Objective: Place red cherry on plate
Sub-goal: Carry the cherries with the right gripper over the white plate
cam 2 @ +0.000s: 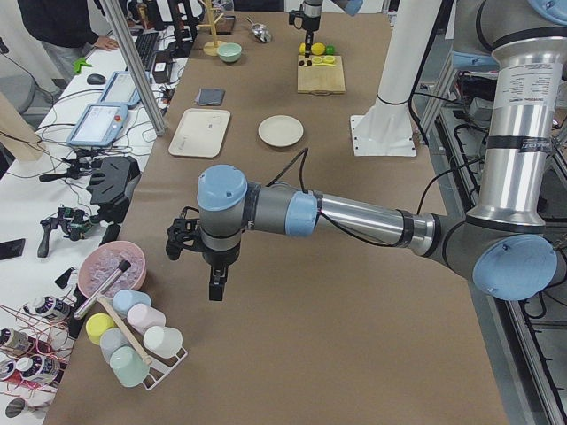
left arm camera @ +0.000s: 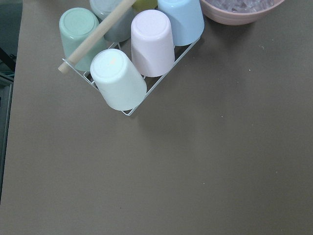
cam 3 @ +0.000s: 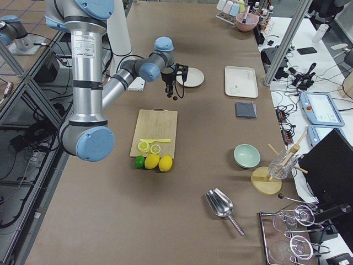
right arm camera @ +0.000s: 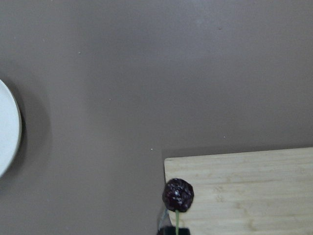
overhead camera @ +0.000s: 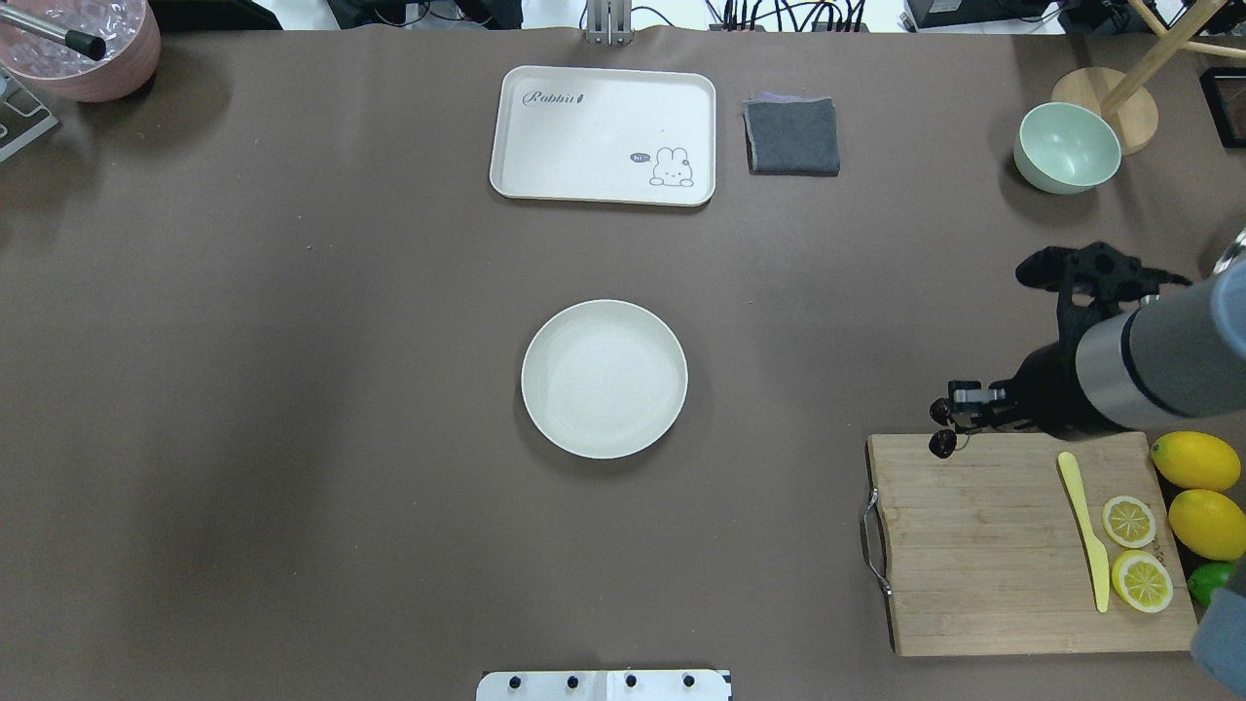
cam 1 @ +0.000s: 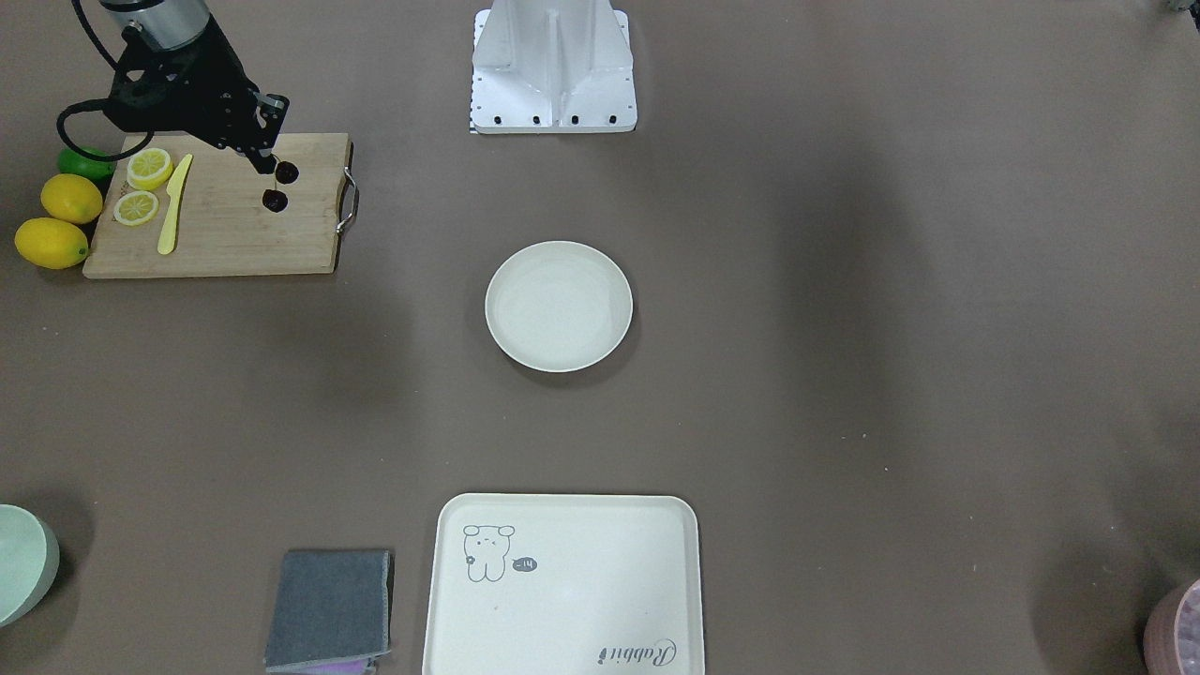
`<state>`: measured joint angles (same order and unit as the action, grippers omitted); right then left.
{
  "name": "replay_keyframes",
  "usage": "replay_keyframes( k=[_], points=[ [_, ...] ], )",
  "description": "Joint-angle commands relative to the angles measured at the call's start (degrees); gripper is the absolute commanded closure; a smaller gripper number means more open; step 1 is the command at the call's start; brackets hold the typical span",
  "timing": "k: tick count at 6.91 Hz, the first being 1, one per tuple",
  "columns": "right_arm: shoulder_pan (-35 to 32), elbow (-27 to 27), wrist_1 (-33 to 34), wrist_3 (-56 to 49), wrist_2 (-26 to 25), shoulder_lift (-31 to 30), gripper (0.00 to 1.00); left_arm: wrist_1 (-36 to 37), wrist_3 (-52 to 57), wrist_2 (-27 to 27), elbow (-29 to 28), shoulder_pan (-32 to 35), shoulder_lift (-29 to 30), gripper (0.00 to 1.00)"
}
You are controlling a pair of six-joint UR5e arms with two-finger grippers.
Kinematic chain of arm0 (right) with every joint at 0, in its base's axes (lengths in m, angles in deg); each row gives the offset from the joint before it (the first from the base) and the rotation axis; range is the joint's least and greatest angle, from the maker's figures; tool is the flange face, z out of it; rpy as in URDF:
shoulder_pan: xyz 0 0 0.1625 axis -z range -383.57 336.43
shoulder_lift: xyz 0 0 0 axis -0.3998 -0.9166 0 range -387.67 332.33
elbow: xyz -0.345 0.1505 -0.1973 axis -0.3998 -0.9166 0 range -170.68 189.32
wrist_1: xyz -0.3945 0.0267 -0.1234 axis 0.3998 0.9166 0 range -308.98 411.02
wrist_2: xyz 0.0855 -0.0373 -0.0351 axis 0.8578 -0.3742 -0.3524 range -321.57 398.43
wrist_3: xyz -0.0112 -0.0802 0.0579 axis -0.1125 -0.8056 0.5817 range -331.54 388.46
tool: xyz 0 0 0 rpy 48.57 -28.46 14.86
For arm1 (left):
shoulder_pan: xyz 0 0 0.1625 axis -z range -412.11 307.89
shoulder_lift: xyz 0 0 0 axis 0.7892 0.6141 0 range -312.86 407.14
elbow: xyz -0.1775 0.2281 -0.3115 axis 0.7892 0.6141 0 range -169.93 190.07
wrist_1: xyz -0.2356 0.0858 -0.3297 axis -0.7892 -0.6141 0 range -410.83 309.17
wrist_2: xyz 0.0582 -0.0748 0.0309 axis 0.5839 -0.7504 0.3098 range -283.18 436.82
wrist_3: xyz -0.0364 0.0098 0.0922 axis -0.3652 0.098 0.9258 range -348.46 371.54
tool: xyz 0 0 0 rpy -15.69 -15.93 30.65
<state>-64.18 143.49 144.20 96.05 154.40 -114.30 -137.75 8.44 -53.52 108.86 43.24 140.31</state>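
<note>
There are 2 lemons [overhead camera: 1195,461], 2 lemon slices [overhead camera: 1129,521], 1 lime [overhead camera: 1210,582], 2 cherries [overhead camera: 942,444] and 1 plate [overhead camera: 604,379].

- The cream tray [overhead camera: 604,127] carries the word "Rabbit" [overhead camera: 555,97] in dark cursive script in one corner.
- In the opposite corner, a small dark speech bubble [overhead camera: 640,157] beside the animal drawing [overhead camera: 672,167] appears to read "hi~"; it is tiny.
- No other writing is legible.

Soft even light, faint shadow beside the plate [cam 1: 559,307], sharp focus.
</note>
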Motion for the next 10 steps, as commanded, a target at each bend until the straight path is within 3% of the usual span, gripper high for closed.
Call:
replay_keyframes(
  k=[1, 2, 4, 5, 7, 8, 9, 10],
  points=[
    [-8.7, 0.6, 30.8, -10.8, 5.5, 21.3, 1.0, 0.0, -0.1, 0.0, 0.2, -0.2, 0.1, 0.02],
    [-8.7, -3.3, 33.9, -11.9, 5.3, 27.0, 1.0, 0.0, -0.1, -0.3, 0.3, -0.3, 0.3, 0.02],
    [-7.3, -21.2, 33.8, -11.9, 3.1, 42.9, 1.0, 0.0, -1.1, -0.5, 0.3, -0.3, 0.9, 0.02],
    [-4.4, -24.9, 33.8, -11.2, 0.2, 47.0, 1.0, 0.3, -1.0, -0.6, 0.3, -0.3, 0.9, 0.02],
    [5.3, -26.4, 32.8, -9.9, -7.6, 48.2, 1.0, 0.4, -0.4, -0.7, 0.3, -0.3, 0.3, 0.02],
    [7.4, -30.9, 25.6, -9.8, -9.5, 48.1, 1.0, 0.4, -0.7, -0.7, -0.3, -0.3, 0.3, 0.02],
    [9.6, -40.4, 13.8, -7.8, -11.2, 48.7, 1.0, 0.4, -1.0, -1.7, -1.7, -0.3, 0.1, 0.02],
    [10.7, -48.1, 6.4, -6.7, -12.1, 50.2, 1.0, 0.5, -1.2, -5.6, -2.5, -0.3, -0.3, 0.02]
  ],
)
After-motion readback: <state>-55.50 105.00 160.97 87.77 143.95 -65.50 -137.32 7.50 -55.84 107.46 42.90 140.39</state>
